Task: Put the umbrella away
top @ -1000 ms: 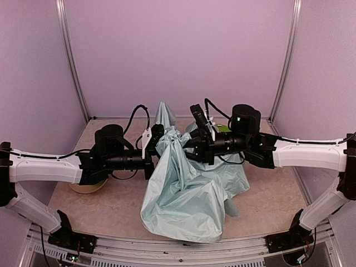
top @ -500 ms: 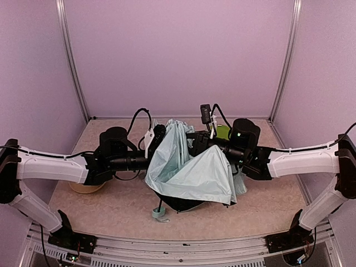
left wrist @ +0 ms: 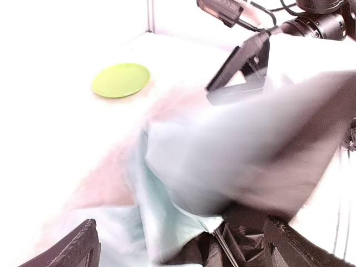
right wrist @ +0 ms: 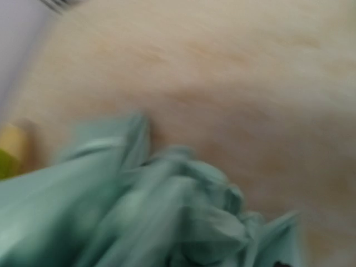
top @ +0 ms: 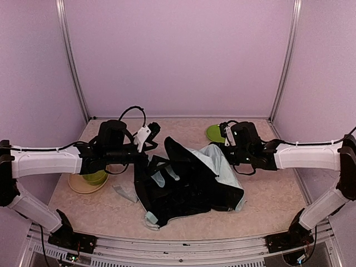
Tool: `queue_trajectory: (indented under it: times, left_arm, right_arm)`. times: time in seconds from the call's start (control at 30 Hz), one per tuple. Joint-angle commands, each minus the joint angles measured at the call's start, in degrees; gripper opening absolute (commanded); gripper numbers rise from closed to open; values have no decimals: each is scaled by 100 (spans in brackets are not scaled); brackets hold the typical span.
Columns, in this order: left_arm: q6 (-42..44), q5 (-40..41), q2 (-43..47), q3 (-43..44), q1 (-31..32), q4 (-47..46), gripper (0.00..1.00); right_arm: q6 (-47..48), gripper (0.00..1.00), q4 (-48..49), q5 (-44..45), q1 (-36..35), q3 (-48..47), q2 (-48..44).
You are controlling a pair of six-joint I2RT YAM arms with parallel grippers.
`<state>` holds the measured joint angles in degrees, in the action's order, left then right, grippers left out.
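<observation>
The umbrella (top: 189, 178) lies collapsed on the table's middle, black lining upward, with mint fabric showing at its right and lower left edges. My left gripper (top: 147, 135) hovers above its upper left part. In the left wrist view my left gripper (left wrist: 181, 228) stands wide open, with blurred mint fabric (left wrist: 239, 150) and black lining ahead of the fingers (left wrist: 83, 245). My right gripper (top: 227, 135) is at the umbrella's upper right corner. The right wrist view is blurred: it shows bunched mint fabric (right wrist: 139, 211) over the table, and the fingers are not visible.
A green plate (top: 214, 132) (left wrist: 121, 79) lies at the back, just behind my right gripper. A green bowl (top: 95, 178) sits on a tan plate (top: 78, 186) at the left, under my left arm. Purple walls enclose the table (top: 272, 194).
The canopy, earlier raised between both grippers, has dropped lower, part of it still raised beside the right gripper, with its black lining up. Both grippers have drawn apart, left going left and right going right.
</observation>
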<state>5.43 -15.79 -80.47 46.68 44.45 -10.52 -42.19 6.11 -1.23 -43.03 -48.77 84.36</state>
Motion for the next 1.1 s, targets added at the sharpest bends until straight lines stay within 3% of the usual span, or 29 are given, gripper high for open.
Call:
queue_trajectory:
  times: [0.0,0.1,0.2,0.33,0.4,0.53,0.73,0.8,0.93,1.0,1.07]
  left_arm:
    - [260,631,413,681,237,1518,99]
    - [125,1192,523,938,835,2424,98]
    - [-342,1240,522,950,1295,3086,93]
    - [-772,1189,455,582,1516,3592,74]
    - [-803,1102,438,350,1523,3605,66]
    - [-680,750,188,307,1515,3642,62]
    - [-584,771,-780,714,1686,4251,67]
    - [-495,819,-1057,763,1673,4195,61]
    - [-361,622,-1447,803,1583,3862,35]
    - [-382,559,-1609,805,1523,3822,28]
    - [-385,479,-1803,817,1515,3897,28]
  right_arm:
    - [1193,75,-1914,251,172,-746,-416]
    - [1936,77,-2695,395,379,-1207,-559]
    - [2443,78,-3537,476,552,-1662,-604]
    - [2886,77,-4657,685,620,-2174,-584]
    - [3291,75,-4887,186,620,-2312,-622]
    - [3802,73,-4577,-1057,620,-2070,-700]
    - [3722,67,-4203,-1479,603,-2068,226]
    - [3683,67,-3958,-1595,586,-2045,426]
    - [3553,66,-3592,-1685,576,-1991,705]
    - [3520,66,-3481,-1696,567,-1921,763]
    - [3500,66,-3372,-1684,559,-1793,761]
